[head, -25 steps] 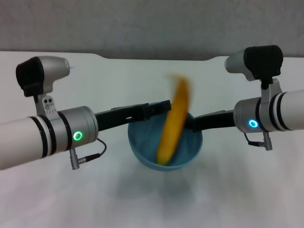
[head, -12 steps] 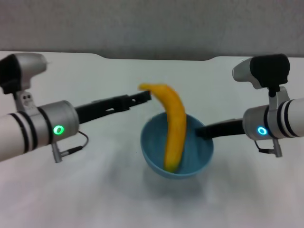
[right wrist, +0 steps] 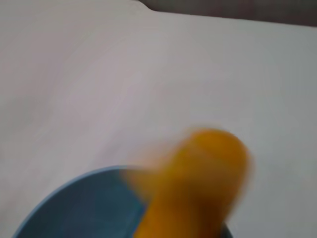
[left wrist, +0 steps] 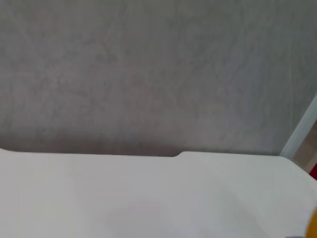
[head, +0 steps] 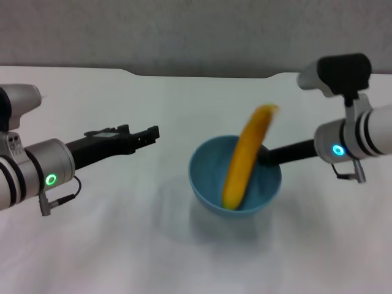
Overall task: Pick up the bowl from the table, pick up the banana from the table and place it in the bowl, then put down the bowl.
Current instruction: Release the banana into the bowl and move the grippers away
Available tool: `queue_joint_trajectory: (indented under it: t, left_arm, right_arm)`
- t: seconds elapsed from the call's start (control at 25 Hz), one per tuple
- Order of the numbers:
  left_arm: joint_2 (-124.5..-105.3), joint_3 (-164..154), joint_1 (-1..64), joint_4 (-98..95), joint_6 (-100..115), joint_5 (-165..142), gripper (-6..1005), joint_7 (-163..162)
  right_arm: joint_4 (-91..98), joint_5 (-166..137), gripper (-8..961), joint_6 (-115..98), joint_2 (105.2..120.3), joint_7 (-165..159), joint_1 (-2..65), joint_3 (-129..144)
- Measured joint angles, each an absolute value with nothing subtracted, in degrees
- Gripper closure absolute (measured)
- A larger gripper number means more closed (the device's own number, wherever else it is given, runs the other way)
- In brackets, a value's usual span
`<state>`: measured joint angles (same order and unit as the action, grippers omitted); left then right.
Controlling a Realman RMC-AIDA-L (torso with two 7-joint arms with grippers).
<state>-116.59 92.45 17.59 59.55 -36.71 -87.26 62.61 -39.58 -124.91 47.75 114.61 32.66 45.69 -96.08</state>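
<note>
The light-blue bowl (head: 211, 174) hangs a little above the white table (head: 122, 245), with its shadow underneath. My right gripper (head: 264, 157) is shut on the bowl's right rim; its fingertips are partly hidden behind the banana. The yellow banana (head: 244, 162) stands in the bowl, its lower end on the bottom and its blurred top leaning over the right rim. My left gripper (head: 149, 133) is open and holds nothing, well to the left of the bowl. In the right wrist view the bowl (right wrist: 74, 210) and the blurred banana (right wrist: 198, 188) fill the near part of the picture.
The table's far edge has a shallow notch (head: 202, 75) in front of a grey wall (head: 196, 30). The left wrist view shows only bare tabletop (left wrist: 148, 198), the wall and a yellow sliver of the banana (left wrist: 313, 224) at the picture's border.
My left gripper has let go of the banana and pulled back to the left. The banana's top has tipped over to the right. The bowl has shifted slightly right.
</note>
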Motion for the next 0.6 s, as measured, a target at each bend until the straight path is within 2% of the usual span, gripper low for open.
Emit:
queue_joint_trajectory:
  t: [0.6]
  left_arm:
    - [-116.72,92.2,18.3,60.5,-33.7,-97.3,156,60.8]
  right_arm:
    - [-27.8,-127.8,915,44.8,114.43,32.7,53.1,-100.5]
